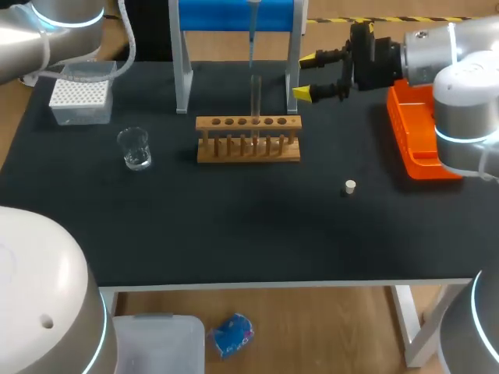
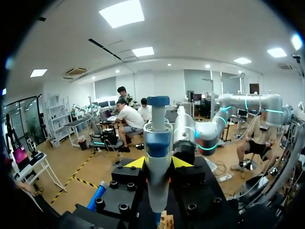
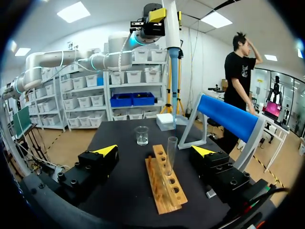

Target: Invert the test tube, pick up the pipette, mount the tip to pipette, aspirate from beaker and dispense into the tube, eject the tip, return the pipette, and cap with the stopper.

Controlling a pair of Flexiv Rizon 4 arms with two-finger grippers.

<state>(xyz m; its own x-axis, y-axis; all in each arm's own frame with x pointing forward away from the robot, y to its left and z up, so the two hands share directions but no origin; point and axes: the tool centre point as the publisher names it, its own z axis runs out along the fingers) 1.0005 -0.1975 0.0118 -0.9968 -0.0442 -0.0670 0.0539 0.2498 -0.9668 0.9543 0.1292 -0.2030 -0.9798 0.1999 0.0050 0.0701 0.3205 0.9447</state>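
A clear test tube (image 1: 255, 109) stands upright in the wooden rack (image 1: 248, 148). Straight above its mouth hangs the pipette (image 1: 253, 27), tip pointing down. In the left wrist view my left gripper (image 2: 158, 163) is shut on the pipette's (image 2: 158, 157) white and blue body. From the right wrist view the pipette (image 3: 172, 52) hangs from the left gripper (image 3: 155, 16), its blue tip just over the tube (image 3: 170, 155). My right gripper (image 1: 312, 75) is open and empty, right of the rack, level with the tube's top. The glass beaker (image 1: 135, 148) and small white stopper (image 1: 350, 186) sit on the mat.
A tip box (image 1: 80, 97) sits at the back left. A blue-topped pipette stand (image 1: 238, 15) rises behind the rack. An orange tray (image 1: 421, 140) lies at the right edge under my right arm. The rack (image 3: 164, 183) stands to the left of and below my right gripper.
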